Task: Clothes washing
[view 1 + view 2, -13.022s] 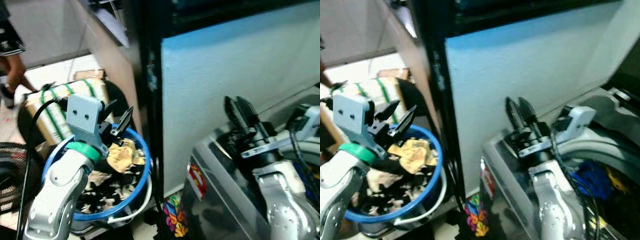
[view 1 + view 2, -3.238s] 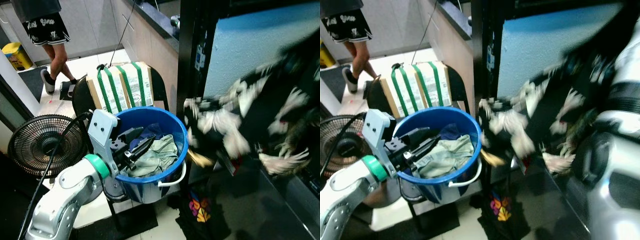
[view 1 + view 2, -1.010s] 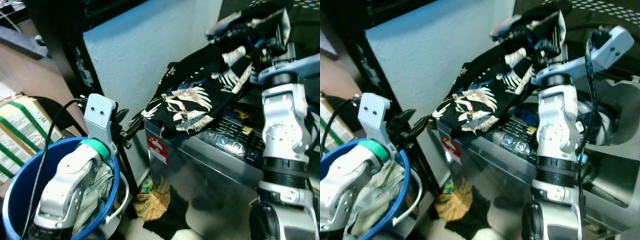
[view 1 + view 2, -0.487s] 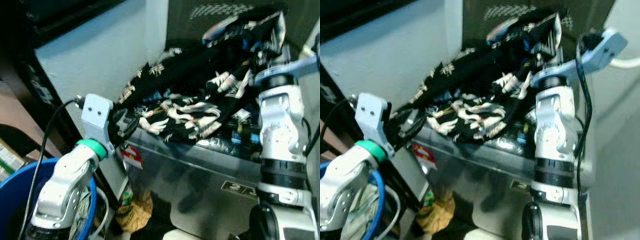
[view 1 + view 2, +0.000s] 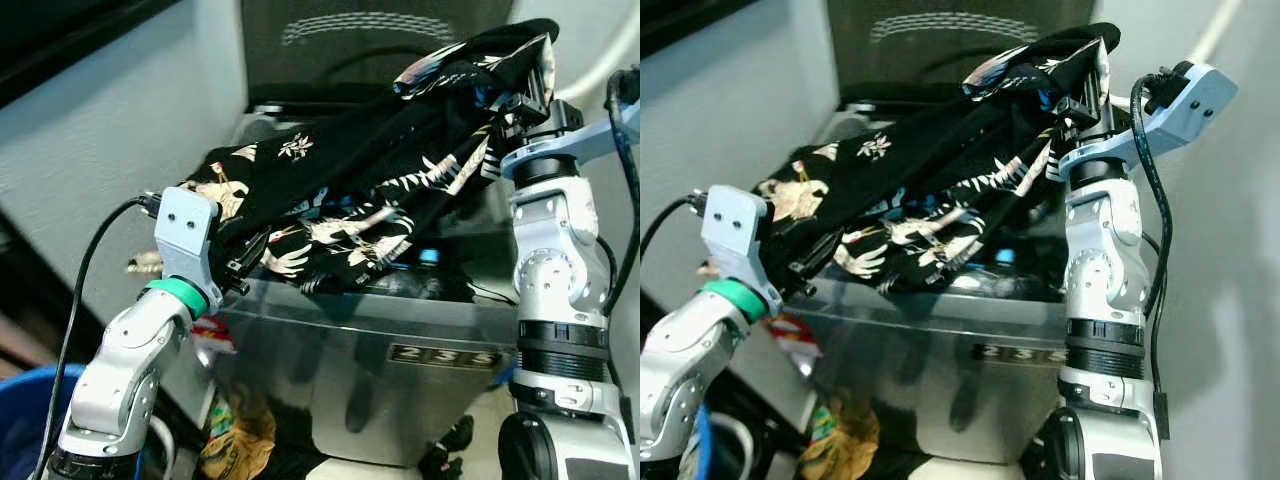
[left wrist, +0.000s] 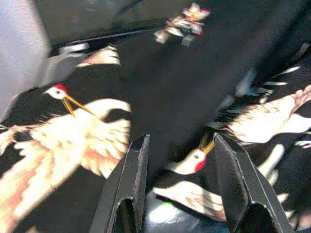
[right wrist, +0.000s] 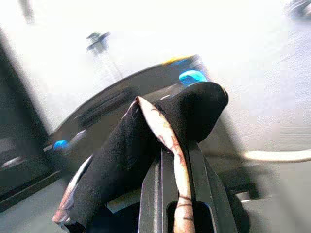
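Observation:
A black shirt [image 5: 370,190] printed with white cranes hangs over the silver top-loading washing machine [image 5: 400,370]. My right gripper [image 5: 1095,85] is raised above the machine's right side and shut on the shirt's upper edge. In the right wrist view a fold of the shirt [image 7: 146,145] is pinched between the fingers [image 7: 199,184]. My left gripper [image 5: 245,268] sits at the shirt's lower left edge, by the machine's front left corner. Its fingers [image 6: 133,179] are open, with the crane fabric [image 6: 194,87] spread just beyond them.
The washer's dark lid [image 5: 370,50] stands raised behind the shirt. A pale wall [image 5: 100,130] runs along the left. The blue laundry basket's rim [image 5: 20,420] shows at the bottom left. A yellow cloth [image 5: 235,440] lies on the floor beside the machine.
The view has swung right, so the washer is now centred and the basket is nearly out of frame. The shirt stays held high by my right gripper, and my left gripper is now at its lower edge.

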{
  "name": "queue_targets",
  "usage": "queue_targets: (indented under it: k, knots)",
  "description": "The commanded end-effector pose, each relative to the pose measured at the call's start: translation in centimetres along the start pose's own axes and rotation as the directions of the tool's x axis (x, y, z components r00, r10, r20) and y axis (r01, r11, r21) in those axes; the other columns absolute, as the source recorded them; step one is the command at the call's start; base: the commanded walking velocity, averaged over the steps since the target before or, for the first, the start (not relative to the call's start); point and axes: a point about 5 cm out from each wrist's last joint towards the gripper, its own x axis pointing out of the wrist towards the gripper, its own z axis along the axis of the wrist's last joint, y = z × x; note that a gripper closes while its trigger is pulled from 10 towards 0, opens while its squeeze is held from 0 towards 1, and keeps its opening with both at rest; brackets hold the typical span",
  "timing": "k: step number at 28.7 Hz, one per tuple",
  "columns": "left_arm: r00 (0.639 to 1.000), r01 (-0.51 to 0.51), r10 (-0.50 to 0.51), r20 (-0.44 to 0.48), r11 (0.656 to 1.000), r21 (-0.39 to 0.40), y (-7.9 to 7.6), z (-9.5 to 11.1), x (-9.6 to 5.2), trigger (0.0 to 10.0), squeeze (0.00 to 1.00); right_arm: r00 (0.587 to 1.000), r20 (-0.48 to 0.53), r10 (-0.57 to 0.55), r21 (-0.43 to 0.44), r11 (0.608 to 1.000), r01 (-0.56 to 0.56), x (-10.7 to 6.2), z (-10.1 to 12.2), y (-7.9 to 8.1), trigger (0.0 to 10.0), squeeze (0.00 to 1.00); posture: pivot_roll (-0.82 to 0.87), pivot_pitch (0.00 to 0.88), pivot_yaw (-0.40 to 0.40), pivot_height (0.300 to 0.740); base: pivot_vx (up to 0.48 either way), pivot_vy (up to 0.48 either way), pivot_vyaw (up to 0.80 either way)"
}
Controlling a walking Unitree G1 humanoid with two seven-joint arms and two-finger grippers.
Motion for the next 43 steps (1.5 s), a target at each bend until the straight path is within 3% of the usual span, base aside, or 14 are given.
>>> queue_targets:
  k: [1,19,21,24,25,28,32,33,34,35,36,39,42,43]
  knots:
    - [0.999,-0.046,0.046,0.0,0.999,0.006,0.8,-0.1,-0.3,10.0,0.0,1.0,0.009,0.024,-0.003,1.0,-0.024,0.3,0.0,0.7,10.0,0.0,0.15,0.005,0.096,0.74,0.0,0.0,-0.8]
    - [0.989,-0.085,0.094,0.118,0.994,-0.075,0.4,1.2,-1.3,10.0,0.0,0.976,-0.08,0.201,0.013,0.98,-0.2,1.0,-1.8,4.3,10.0,0.0,0.15,0.02,0.064,0.74,0.0,0.24,-0.49]
    - [0.988,-0.081,0.09,0.128,0.994,-0.078,0.3,1.3,-1.3,10.0,0.0,0.965,-0.086,0.249,0.021,0.968,-0.249,1.6,-1.9,5.4,10.0,0.0,0.15,0.022,0.058,0.74,0.0,0.0,0.0]
    - [0.987,-0.072,0.084,0.141,0.994,-0.084,0.0,1.4,-1.3,10.0,0.0,0.89,-0.077,0.45,0.033,0.893,-0.449,5.0,-0.6,10.3,10.0,0.0,0.15,0.018,0.047,0.74,0.0,0.0,0.0]
    - [0.987,-0.072,0.084,0.141,0.994,-0.084,0.0,1.4,-1.3,10.0,0.0,0.89,-0.077,0.45,0.033,0.893,-0.449,5.0,-0.6,10.3,10.0,0.0,0.15,0.018,0.047,0.74,0.0,0.0,0.0]
    - [0.987,-0.082,0.093,0.134,0.993,-0.086,0.0,1.2,-1.3,10.0,0.0,0.853,-0.025,0.522,0.007,0.853,-0.522,8.8,2.8,13.5,10.0,0.0,0.14,0.019,0.056,0.74,0.0,0.0,0.0]
    - [0.988,-0.077,0.087,0.127,0.994,-0.081,-0.1,1.0,-1.3,10.0,0.0,0.828,0.108,0.55,-0.029,0.834,-0.551,11.2,8.0,15.7,10.0,0.0,0.14,0.02,0.049,0.74,0.0,0.0,0.0]
    - [0.988,-0.077,0.087,0.127,0.994,-0.081,-0.1,1.0,-1.3,10.0,0.0,0.828,0.108,0.55,-0.029,0.834,-0.551,11.2,8.0,15.7,10.0,0.0,0.14,0.02,0.049,0.74,0.0,0.0,0.0]
    - [0.987,-0.087,0.096,0.128,0.993,-0.078,0.0,1.0,-1.4,10.0,0.0,0.833,0.269,0.483,0.012,0.864,-0.504,12.2,12.7,15.2,10.0,0.0,0.15,0.019,0.026,0.74,0.0,0.0,0.0]
    - [0.987,-0.087,0.096,0.128,0.993,-0.078,0.0,1.0,-1.4,10.0,0.0,0.833,0.269,0.483,0.012,0.864,-0.504,12.2,12.7,15.2,10.0,0.0,0.15,0.019,0.026,0.74,0.0,0.0,0.0]
    - [0.986,-0.095,0.105,0.13,0.993,-0.076,0.1,1.1,-1.4,10.0,0.0,0.83,0.344,0.439,0.022,0.88,-0.474,12.6,15.5,14.6,10.0,0.0,0.16,0.02,0.014,0.74,0.0,0.0,0.0]
    - [0.985,-0.101,0.111,0.132,0.992,-0.075,0.1,1.1,-1.5,10.0,0.0,0.833,0.369,0.413,0.012,0.894,-0.449,12.8,16.6,14.0,10.0,0.0,0.16,0.02,0.014,0.74,0.0,0.0,0.0]
    - [0.987,-0.089,0.097,0.126,0.994,-0.07,0.0,1.0,-1.4,10.0,0.0,0.879,0.236,0.415,-0.094,0.91,-0.404,12.8,12.9,13.0,10.0,0.0,0.15,0.021,0.019,0.74,0.0,0.0,0.0]
    - [0.992,-0.055,0.061,0.112,0.997,-0.061,-0.3,0.8,-1.3,10.0,0.0,0.908,0.007,0.419,-0.233,0.884,-0.406,11.9,6.4,11.7,10.0,0.0,0.15,0.017,0.032,0.74,0.0,0.0,0.0]
